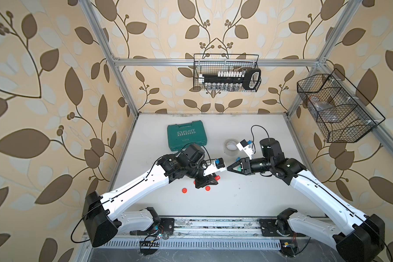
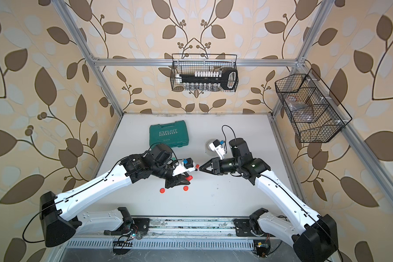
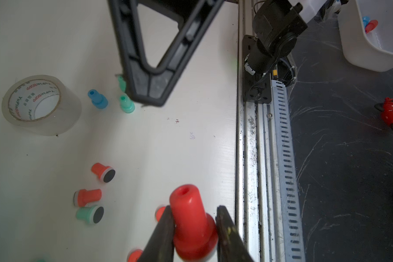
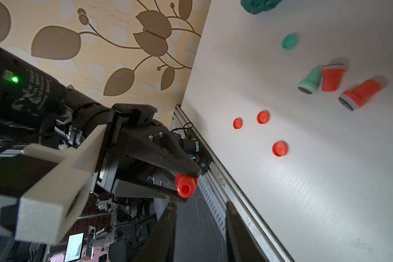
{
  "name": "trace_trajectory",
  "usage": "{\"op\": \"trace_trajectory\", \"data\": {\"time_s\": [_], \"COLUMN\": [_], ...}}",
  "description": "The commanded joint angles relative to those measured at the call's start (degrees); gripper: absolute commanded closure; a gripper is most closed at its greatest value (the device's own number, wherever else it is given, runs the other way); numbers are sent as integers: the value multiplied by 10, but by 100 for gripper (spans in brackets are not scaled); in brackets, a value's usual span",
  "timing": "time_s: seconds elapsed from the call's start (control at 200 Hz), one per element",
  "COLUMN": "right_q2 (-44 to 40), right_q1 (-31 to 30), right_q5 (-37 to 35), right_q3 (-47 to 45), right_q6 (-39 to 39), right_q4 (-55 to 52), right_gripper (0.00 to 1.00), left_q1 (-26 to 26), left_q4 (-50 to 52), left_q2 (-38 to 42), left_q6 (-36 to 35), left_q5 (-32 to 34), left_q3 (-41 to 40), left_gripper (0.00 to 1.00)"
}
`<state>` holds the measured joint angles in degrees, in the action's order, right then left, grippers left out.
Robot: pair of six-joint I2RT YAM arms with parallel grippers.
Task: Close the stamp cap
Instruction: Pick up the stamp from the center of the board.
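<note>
Left hand (image 3: 194, 211) is clamped on the wide collar of the red stamp (image 3: 187, 202), which I hold in the air above the tabletop (image 1: 236, 199). My right hand (image 4: 201, 206) faces it from just beside the stamp's narrow end, fingers apart and nothing between them. The stamp's long axis runs roughly from one hand to the other. The narrow grip end, with its little hole, points at my right hand, while the wide printing end faces back toward my left wrist. I cannot tell whether that end already wears a cap. Three loose red caps (image 4: 280, 149) lie on the tabletop below, near my left hand and farther from my right. If a cap is needed, I judge my left hand must fetch it, and my right hand likely has to take the stamp by its narrow end first so the wide end can be reached.
</note>
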<state>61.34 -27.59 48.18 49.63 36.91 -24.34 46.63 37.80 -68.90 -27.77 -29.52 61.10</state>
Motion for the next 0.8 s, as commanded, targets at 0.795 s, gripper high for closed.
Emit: {"op": "trace_trajectory", "data": {"time_s": [0.795], "right_q2": [78], "right_q1": [-119], "right_q5": [16], "right_q3": [-11], "right_q6": [126], "right_q4": [118], "right_gripper": [79], "left_q1": [17], "left_q4": [-9], "left_q2": [39], "left_q6": [-66], "left_q5": [-39], "left_q3": [-12], "left_gripper": [100]}}
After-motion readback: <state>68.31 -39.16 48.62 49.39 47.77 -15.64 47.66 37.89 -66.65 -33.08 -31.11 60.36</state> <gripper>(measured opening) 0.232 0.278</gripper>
